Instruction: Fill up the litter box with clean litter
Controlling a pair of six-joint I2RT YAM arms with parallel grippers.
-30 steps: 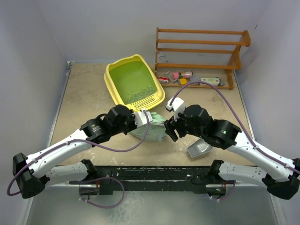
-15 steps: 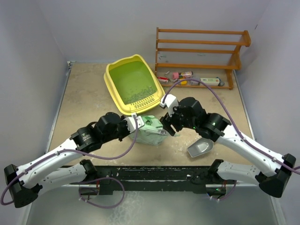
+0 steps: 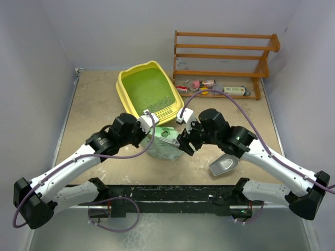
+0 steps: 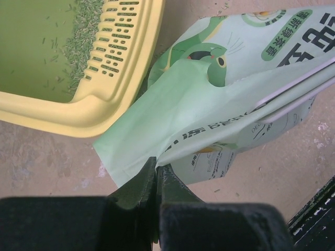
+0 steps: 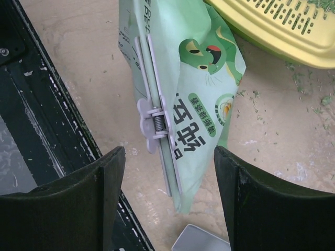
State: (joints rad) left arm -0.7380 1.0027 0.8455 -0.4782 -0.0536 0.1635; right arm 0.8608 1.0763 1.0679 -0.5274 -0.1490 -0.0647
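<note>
While the left gripper (image 4: 158,170) pinches the bag (image 4: 209,120) corner and the right gripper (image 5: 168,152) hangs open, I'd center the clip (image 5: 154,125) between its jaws before squeezing.

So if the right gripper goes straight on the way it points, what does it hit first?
Probably the white clip on the pale-green litter bag, centred between the open right gripper's fingers; depth is unclear.

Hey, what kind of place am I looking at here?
Probably a robotics test cell rather than a home: a table boxed in by plain grey walls, staged with a yellow litter box, a green litter bag and a wooden rack.
</note>
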